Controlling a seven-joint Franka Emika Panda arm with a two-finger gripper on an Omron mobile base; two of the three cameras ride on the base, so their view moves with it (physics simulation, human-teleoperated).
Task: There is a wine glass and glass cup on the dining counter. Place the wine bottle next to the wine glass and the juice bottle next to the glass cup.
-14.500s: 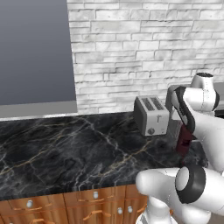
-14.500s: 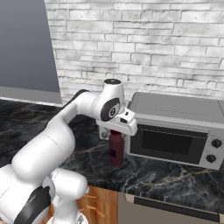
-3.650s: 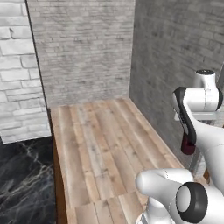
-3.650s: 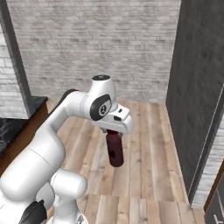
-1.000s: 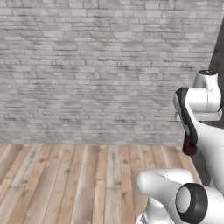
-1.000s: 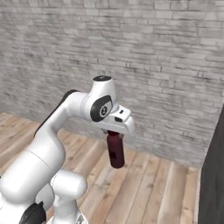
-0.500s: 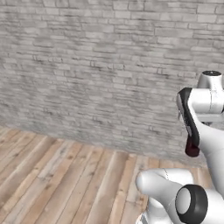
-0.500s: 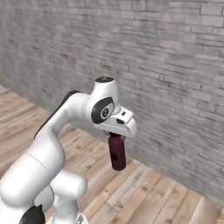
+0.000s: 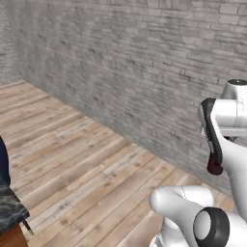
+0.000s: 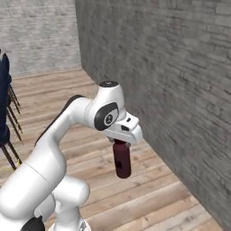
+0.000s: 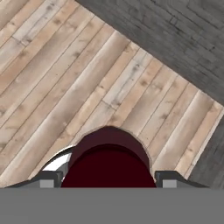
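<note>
My gripper [image 10: 121, 142] hangs in the air over a wooden floor, shut on the neck of the juice bottle [image 10: 122, 162], a short dark maroon bottle that hangs upright below the hand. In the left base view, the bottle's maroon bottom [image 9: 214, 167] peeks out behind my forearm. The hand view looks down the bottle [image 11: 108, 158], which sits between the two fingertips [image 11: 49, 179]. The wine bottle, wine glass and glass cup are out of view. A black marble corner on a wood base [image 9: 10, 211] shows at the lower left edge; I cannot tell whether it is the dining counter.
A grey brick wall [image 9: 135, 72] runs along the far side, close on my right [image 10: 180, 90]. Light wooden floor [image 9: 72, 159] spreads below and ahead. Dark blue shapes with thin legs [image 10: 5, 103] stand at the left edge.
The whole picture has swung: the base has turned, so the brick wall now slants away and more floor and a marble corner show. The juice bottle stays held in the gripper.
</note>
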